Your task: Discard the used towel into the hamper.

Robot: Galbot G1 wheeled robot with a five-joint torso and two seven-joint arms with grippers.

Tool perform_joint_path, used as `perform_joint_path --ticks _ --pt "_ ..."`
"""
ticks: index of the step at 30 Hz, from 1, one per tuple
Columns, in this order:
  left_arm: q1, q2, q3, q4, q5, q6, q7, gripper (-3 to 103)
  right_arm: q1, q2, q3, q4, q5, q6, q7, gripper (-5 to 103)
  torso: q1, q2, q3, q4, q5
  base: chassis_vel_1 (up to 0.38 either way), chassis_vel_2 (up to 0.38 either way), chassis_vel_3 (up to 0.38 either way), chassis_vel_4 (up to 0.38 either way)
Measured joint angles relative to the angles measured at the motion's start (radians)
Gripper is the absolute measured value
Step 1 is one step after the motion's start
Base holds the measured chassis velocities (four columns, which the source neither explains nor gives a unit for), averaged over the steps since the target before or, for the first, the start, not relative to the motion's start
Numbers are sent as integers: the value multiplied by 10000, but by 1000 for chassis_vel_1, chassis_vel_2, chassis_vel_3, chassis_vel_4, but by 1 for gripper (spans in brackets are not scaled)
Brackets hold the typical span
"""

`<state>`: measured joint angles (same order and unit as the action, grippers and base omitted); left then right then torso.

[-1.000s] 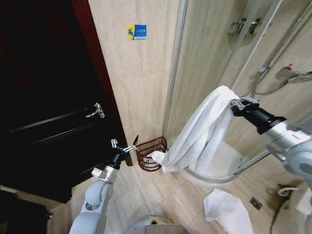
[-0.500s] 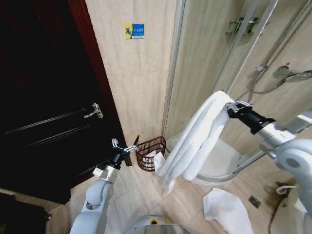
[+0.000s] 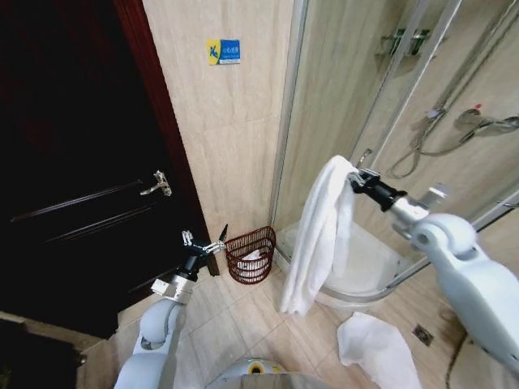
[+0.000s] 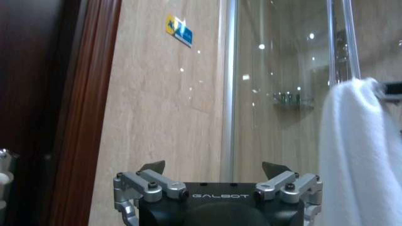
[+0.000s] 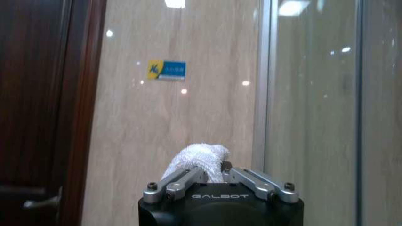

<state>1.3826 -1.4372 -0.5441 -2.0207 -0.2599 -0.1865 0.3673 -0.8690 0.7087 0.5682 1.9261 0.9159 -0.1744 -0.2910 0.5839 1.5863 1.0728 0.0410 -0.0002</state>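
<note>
A long white towel [image 3: 320, 235] hangs folded from my right gripper [image 3: 354, 178], which is shut on its top fold in mid-air. The towel's lower end dangles just right of the hamper [image 3: 250, 254], a small dark reddish-brown wire basket on the floor against the tiled wall, with something white inside it. In the right wrist view the towel [image 5: 199, 160] bulges up between the closed fingers of the right gripper [image 5: 213, 173]. My left gripper [image 3: 206, 242] is open and empty, held low just left of the hamper; the left wrist view shows the left gripper [image 4: 213, 168] with its fingers spread.
A dark wooden door [image 3: 73, 162] with a lever handle stands at the left. A glass shower enclosure [image 3: 381, 121] rises at the right above its white tray [image 3: 365, 271]. Another white cloth [image 3: 377, 348] lies on the floor tiles near me.
My right arm has swung the towel to the left, closer to the hamper. The towel's lower end, earlier draped toward the basket, now hangs straight down. The left arm has stayed put.
</note>
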Motion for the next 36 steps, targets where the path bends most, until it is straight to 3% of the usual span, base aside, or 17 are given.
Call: perform_joint_path --ticks 7,14,22,26,36 --pt "-149 -110 170 210 208 75 -48 100 2196 610 -1536 -738 -244 -121 1075 4 0 0 0 -2 3 0 0 0 0" --pt "47 -32 111 254 245 48 -25 100 4323 931 -2779 -1046 -58 -735 2093 4 -1 0 0 -2 -1 0 0 0 0" --pt "157 25 -30 247 186 -64 -11 100 6259 1075 -3835 -1814 -71 -841 2302 4 -1 1 -1 -3 0 0 0 0 0" --pt "170 84 -71 243 119 -102 0 100 7689 1760 -4842 -2794 -166 -843 2467 4 -1 1 0 -2 2 0 0 0 0" --pt "77 87 -50 264 -54 -107 61 100 9452 2904 -5696 -4337 -697 -779 2546 4 1 0 0 -2 1 0 0 0 0"
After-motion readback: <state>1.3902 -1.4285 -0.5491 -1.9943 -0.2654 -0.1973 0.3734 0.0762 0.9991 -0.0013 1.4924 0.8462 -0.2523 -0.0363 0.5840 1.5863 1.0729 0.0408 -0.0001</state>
